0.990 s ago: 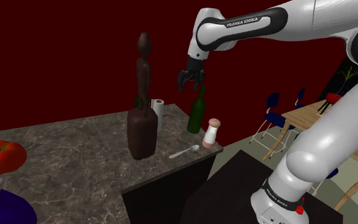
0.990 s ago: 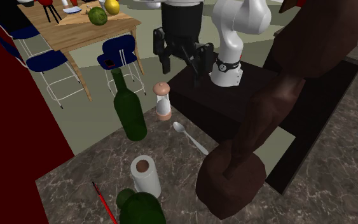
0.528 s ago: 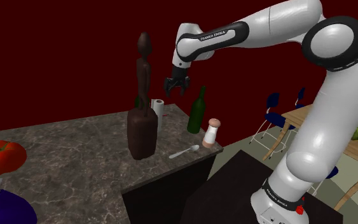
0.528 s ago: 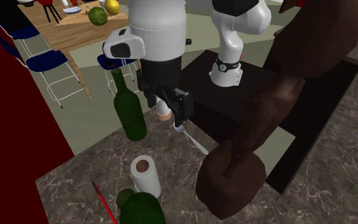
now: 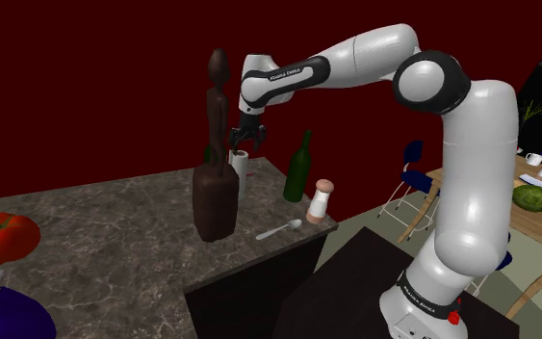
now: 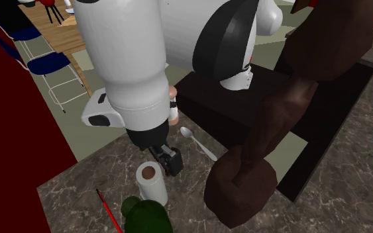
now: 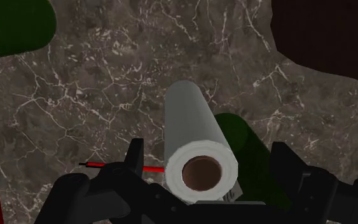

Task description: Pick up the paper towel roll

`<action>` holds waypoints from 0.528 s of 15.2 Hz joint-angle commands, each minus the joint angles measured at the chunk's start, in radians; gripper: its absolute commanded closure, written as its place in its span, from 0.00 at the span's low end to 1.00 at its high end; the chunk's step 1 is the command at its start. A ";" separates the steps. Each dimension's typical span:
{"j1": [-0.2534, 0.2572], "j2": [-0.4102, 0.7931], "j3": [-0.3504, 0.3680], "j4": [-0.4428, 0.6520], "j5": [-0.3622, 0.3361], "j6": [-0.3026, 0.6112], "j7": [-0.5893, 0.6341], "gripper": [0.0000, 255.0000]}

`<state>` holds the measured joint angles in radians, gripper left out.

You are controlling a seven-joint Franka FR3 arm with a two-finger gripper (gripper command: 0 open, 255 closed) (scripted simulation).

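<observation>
White roll (image 7: 195, 137) stands upright on marble counter (image 7: 107, 76), toward far edge; in shoulder view just right of brown statue (image 5: 216, 188). Gripper (image 6: 166, 160) hovers just above roll's top, fingers (image 7: 135, 158) spread, one each side, neither touching. Roll not gripped, not lifted. Approach and line-up look nearly done. Left, by my judgement: descend round roll, close, lift. Dark green object (image 7: 250, 153) and thin red stick (image 7: 151, 169) sit just beside roll, so room looks tight.
</observation>
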<state>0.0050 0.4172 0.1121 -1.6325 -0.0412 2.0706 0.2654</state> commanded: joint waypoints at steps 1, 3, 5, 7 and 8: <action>0.003 0.048 -0.003 0.041 -0.005 0.005 0.003 0.00; 0.003 0.058 -0.003 0.028 -0.006 0.027 0.004 0.00; 0.004 0.068 -0.004 0.017 -0.008 0.049 0.004 0.00; 0.004 0.080 -0.005 0.007 -0.009 0.070 0.005 0.00; 0.004 0.083 -0.005 0.004 -0.010 0.077 0.006 0.00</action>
<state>0.0088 0.4949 0.1070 -1.6270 -0.0504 2.1396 0.2707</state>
